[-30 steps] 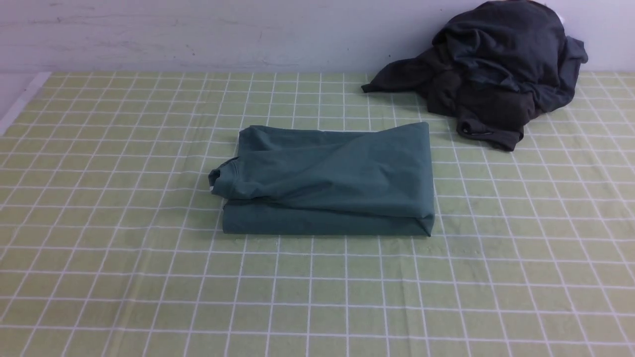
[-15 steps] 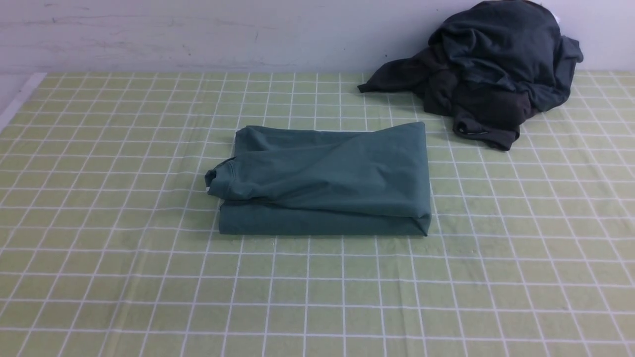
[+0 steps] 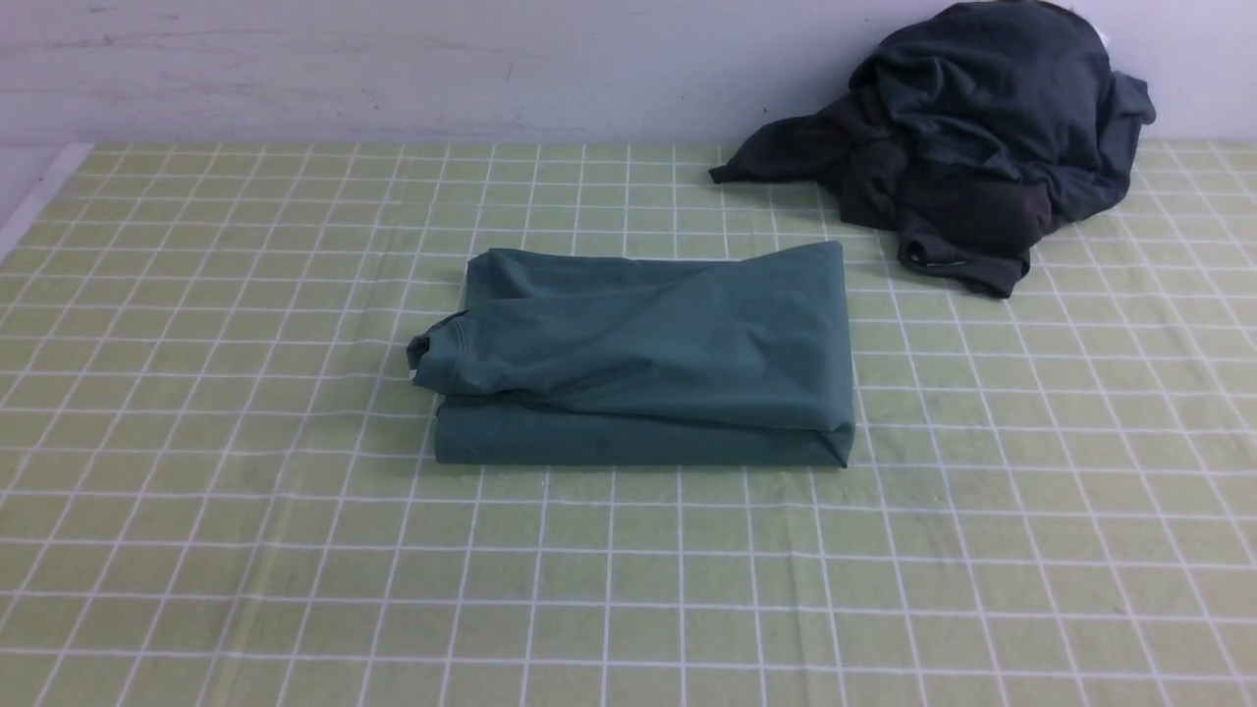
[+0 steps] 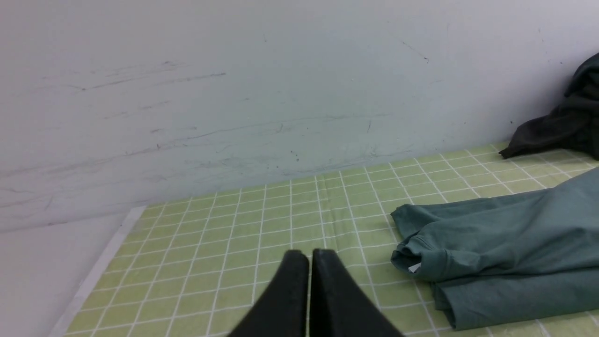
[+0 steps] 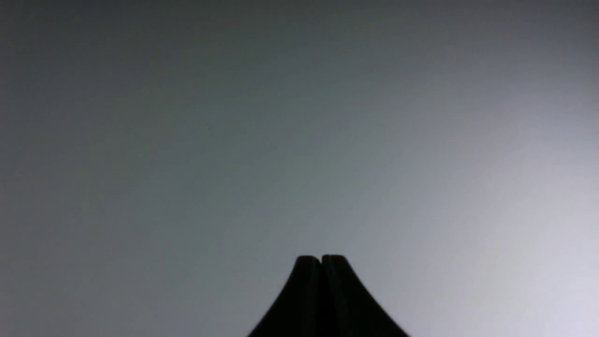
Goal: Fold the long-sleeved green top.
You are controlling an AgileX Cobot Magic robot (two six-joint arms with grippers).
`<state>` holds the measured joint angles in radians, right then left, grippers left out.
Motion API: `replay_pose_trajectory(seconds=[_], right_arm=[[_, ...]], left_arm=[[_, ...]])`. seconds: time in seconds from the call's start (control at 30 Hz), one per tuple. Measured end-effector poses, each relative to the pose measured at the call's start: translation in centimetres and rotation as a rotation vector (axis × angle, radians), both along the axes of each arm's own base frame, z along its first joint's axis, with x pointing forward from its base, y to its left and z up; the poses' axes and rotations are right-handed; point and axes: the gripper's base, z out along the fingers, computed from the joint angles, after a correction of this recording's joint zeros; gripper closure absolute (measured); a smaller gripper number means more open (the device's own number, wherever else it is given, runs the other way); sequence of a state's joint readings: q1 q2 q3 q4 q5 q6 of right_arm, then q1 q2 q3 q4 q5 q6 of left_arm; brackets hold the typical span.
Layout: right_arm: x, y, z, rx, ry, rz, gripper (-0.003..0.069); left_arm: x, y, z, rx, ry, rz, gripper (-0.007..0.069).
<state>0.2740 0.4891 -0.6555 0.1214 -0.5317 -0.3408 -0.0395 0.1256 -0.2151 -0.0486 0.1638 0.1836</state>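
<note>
Nearest, the black left gripper (image 4: pixel 309 255) hangs with its jaws pressed together on nothing high above the table, well away from the folded green long-sleeved cotton top (image 3: pixel 638 363), which lies mid-way across the green checked tablecloth (image 3: pixel 196 550); the black right gripper (image 5: pixel 322 260), likewise closed and empty, faces only blank wall. The loosely bunched collar could spring the fold open if nudged. Farthest, a crumpled dark grey garment heap (image 3: pixel 982 137) sits against the wall; no containers appear.

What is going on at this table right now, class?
Nothing is being handled. The green long-sleeved top lies folded into a rectangle on the checked cloth. A dark clothes heap sits far right by the wall. The left tool and right tool are both shut, holding nothing.
</note>
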Motion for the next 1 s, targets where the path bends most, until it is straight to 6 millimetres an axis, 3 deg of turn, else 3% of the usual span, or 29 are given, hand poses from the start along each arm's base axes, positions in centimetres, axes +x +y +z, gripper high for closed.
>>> replay_pose_trajectory(seconds=[0.2, 0.3, 0.33, 0.37, 0.5, 0.7, 0.83, 1.0], right_arm=[[-6.4, -1.8, -1.8, 0.031, -0.147, -0.205, 0.0671], [-9.8, -1.7, -2.6, 0.044, -0.256, -0.283, 0.0671], [-10.1, -1.7, -2.6, 0.044, -0.265, -0.287, 0.0671], [-12.1, -1.5, -2.9, 0.053, -0.342, -0.322, 0.0671], [-14.2, -1.5, -3.0, 0.126, -0.475, -0.344, 0.0671], [-14.5, -2.3, -3.8, 0.230, -0.569, -0.351, 0.0671], [-11.6, -1.9, -6.7, 0.121, -0.490, -0.404, 0.0671], [-6.4, -1.4, -13.3, -0.057, -0.213, -0.435, 0.0671]], left_arm=[[0.0, 0.0, 0.0, 0.000, 0.000, 0.000, 0.0627], [0.0, 0.0, 0.0, 0.000, 0.000, 0.000, 0.0627], [0.0, 0.0, 0.0, 0.000, 0.000, 0.000, 0.0627], [0.0, 0.0, 0.0, 0.000, 0.000, 0.000, 0.0627], [0.0, 0.0, 0.0, 0.000, 0.000, 0.000, 0.0627], [0.0, 0.0, 0.0, 0.000, 0.000, 0.000, 0.0627], [0.0, 0.0, 0.0, 0.000, 0.000, 0.000, 0.0627], [0.0, 0.0, 0.0, 0.000, 0.000, 0.000, 0.0627]])
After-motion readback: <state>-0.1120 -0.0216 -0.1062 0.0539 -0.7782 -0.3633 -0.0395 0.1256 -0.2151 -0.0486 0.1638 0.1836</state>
